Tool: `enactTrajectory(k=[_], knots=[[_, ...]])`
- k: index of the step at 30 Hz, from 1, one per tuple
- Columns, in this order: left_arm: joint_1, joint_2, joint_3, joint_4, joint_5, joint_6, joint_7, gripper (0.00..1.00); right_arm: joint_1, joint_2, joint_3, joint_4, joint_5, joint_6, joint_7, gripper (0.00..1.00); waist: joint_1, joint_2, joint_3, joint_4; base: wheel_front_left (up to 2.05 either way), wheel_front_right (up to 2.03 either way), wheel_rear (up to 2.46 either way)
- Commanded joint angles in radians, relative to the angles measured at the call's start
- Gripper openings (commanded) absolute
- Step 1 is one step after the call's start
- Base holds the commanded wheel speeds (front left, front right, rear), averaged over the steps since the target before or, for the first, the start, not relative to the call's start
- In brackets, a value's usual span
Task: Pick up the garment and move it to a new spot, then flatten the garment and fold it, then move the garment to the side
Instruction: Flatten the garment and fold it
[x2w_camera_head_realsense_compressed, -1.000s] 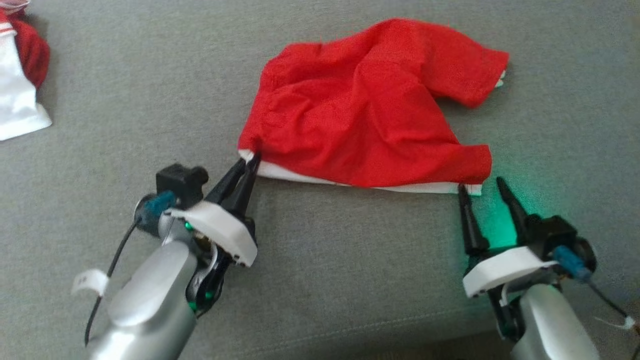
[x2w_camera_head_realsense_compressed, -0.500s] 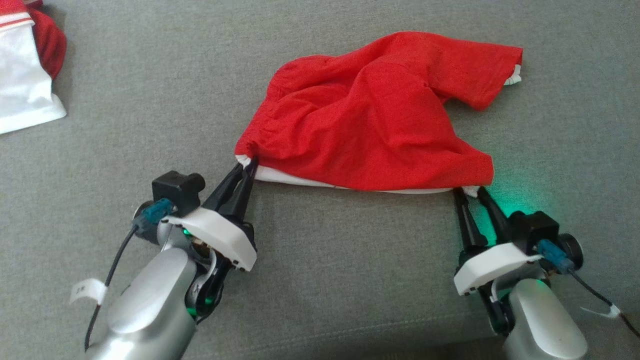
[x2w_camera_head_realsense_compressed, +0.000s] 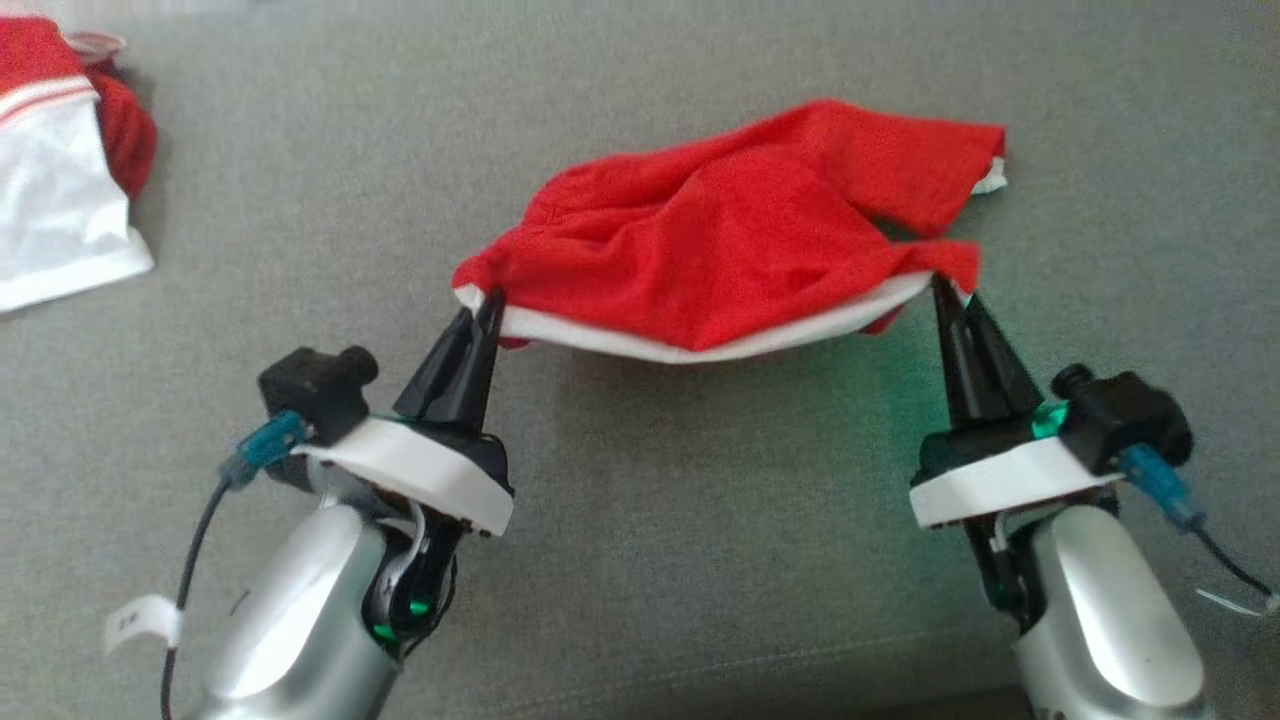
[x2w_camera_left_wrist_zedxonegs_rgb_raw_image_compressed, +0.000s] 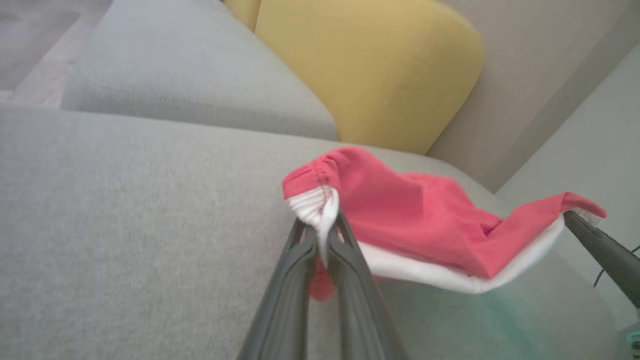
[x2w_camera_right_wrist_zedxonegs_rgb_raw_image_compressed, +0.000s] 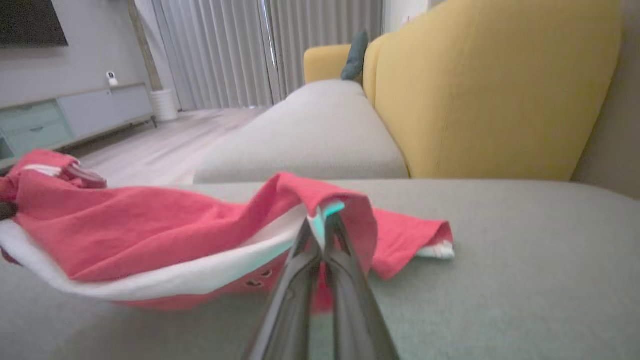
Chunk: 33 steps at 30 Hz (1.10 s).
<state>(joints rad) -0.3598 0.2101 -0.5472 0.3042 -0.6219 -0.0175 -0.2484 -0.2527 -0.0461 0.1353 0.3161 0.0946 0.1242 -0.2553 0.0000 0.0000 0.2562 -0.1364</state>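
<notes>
Red garment (x2w_camera_head_realsense_compressed: 740, 235), centre frame: white hem edge pinched by left gripper (x2w_camera_head_realsense_compressed: 491, 300) and right gripper (x2w_camera_head_realsense_compressed: 939, 287) (both clenched); bare grey cushion (x2w_camera_head_realsense_compressed: 700, 520) around.

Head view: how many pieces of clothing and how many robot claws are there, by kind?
Clothing: 2 (garment, held at both corners; other garment, far left)
Grippers: 2 (left gripper, right gripper)
Total: 4

light: soft, even | shadow: faint under garment (x2w_camera_head_realsense_compressed: 740, 230) | tint: green glow on cushion (x2w_camera_head_realsense_compressed: 880, 400) | blur: mild
</notes>
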Motion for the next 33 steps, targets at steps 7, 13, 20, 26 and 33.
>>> enactTrajectory(k=[7,13,20,26,33], knots=[[0.049,0.001,0.103,-0.217,-0.007,-0.005,-0.013,0.00,0.046,-0.004,0.003,-0.275,-0.006,0.007,-0.006,0.00,0.0000,0.0000,-0.145,0.017,0.00,0.00,0.00],[0.048,0.045,0.120,-0.409,-0.009,0.019,0.045,0.00,0.072,-0.004,-0.035,-0.453,-0.037,0.007,0.027,0.00,0.0000,0.0000,-0.232,0.036,0.00,0.00,0.00],[-0.049,0.115,0.142,-0.575,-0.020,0.036,0.199,0.00,0.039,-0.005,-0.048,-0.605,-0.046,0.007,0.123,0.00,0.0000,0.0000,-0.257,0.043,0.00,0.00,0.00],[-0.208,0.120,0.156,-0.489,-0.075,0.018,0.315,0.00,-0.091,-0.039,-0.051,-0.554,0.002,0.007,0.203,0.00,0.0000,0.0000,-0.191,0.041,0.00,0.00,0.00],[-0.517,0.098,0.152,-0.213,-0.069,-0.022,0.395,0.00,-0.424,-0.056,-0.052,-0.252,0.041,0.007,0.185,0.00,0.0000,0.0000,-0.058,0.020,0.00,0.00,0.00]])
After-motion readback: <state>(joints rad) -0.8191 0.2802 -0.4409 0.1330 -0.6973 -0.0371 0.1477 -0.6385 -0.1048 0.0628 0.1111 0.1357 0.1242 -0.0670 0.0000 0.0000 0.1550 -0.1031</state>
